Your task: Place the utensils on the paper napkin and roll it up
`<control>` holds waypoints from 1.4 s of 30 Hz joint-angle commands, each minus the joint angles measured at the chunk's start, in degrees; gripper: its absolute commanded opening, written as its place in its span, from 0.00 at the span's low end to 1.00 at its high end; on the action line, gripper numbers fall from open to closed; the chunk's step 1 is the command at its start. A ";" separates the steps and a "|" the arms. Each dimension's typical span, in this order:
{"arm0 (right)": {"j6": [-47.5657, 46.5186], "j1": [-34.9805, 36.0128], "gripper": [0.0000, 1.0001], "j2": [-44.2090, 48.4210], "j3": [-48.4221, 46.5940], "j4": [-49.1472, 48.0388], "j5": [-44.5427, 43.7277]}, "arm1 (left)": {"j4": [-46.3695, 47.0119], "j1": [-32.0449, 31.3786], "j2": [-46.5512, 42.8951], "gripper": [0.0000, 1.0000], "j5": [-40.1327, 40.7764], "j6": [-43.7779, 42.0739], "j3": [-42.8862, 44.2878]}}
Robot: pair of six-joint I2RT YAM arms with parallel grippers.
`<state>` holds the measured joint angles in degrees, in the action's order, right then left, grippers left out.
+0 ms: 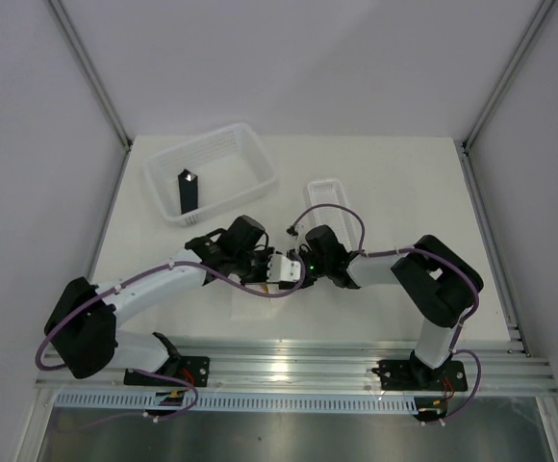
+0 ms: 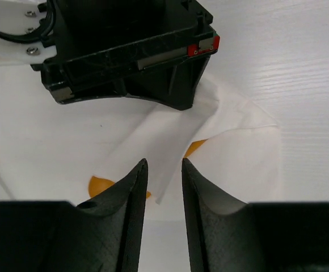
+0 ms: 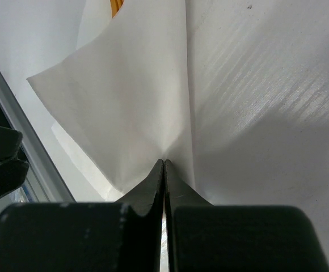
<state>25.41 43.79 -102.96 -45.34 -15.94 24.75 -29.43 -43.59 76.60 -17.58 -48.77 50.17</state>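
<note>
Paper napkin (image 3: 130, 113) | right tool (image 3: 164, 164) low, pinching its edge | left tool (image 2: 164, 162) parted, facing right tool

Bright, even light; the paper napkin (image 3: 130, 107) throws a soft shadow.

One white slotted basket (image 1: 195, 144) stands on the surface (image 1: 404, 192), with one black block (image 1: 189, 191) inside it and one narrow white tray (image 1: 323, 192) just right of it. Nearer than the basket lies one paper napkin (image 2: 232, 153). Of the utensils (image 2: 99, 186) only two orange patches show beneath the napkin, so their full count cannot be told. There are two end effectors: the left end effector (image 2: 163, 164) and the right end effector (image 3: 164, 161).
</note>
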 commanded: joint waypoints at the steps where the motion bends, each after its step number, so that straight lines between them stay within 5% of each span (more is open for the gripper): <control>1: -1.42 -0.02 0.00 -0.75 -0.19 2.59 -2.70 | 2.34 -0.26 -0.31 0.35 -0.17 -10.87 -1.20; 7: -0.18 -0.37 0.00 -1.37 -0.45 1.36 -1.29 | -2.01 -0.18 0.66 0.42 -1.66 -27.66 -3.77; 11: -0.18 -0.37 0.00 -1.02 -0.27 1.44 -1.64 | -3.79 0.88 2.67 0.52 -1.84 -27.78 -0.09; 16: -0.27 -0.37 0.00 -0.76 -0.36 1.35 -1.55 | -2.30 0.97 4.69 0.52 1.14 -29.97 -2.35; 31: -0.71 -0.99 0.00 2.76 -0.54 2.32 -1.11 | 1.39 -0.35 1.45 0.05 4.75 -30.24 -7.02; 42: -1.85 -1.34 0.02 8.83 1.04 5.22 0.46 | 4.64 -1.93 0.66 0.01 3.70 -31.29 -11.76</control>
<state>24.77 42.52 -95.94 -45.12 -12.01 24.38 -27.14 -44.64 78.30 -12.25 -78.24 40.32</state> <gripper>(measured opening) 0.022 0.010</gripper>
